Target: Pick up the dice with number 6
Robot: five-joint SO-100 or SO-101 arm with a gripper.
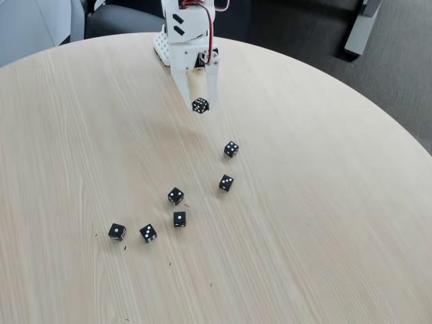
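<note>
In the fixed view a small black die with dense white pips, the dice with number 6 (200,105), hangs above the table between the tips of my white gripper (200,102). The gripper is shut on it and reaches down from the arm base at the table's far edge. A faint shadow lies on the wood below and to the left of the die.
Several other black dice lie on the round light wooden table (324,223): two (231,149) (226,183) in the middle, a pair (175,196) (179,219) lower down, and two (117,231) (148,233) at lower left. A dark floor and a chair lie beyond the far edge.
</note>
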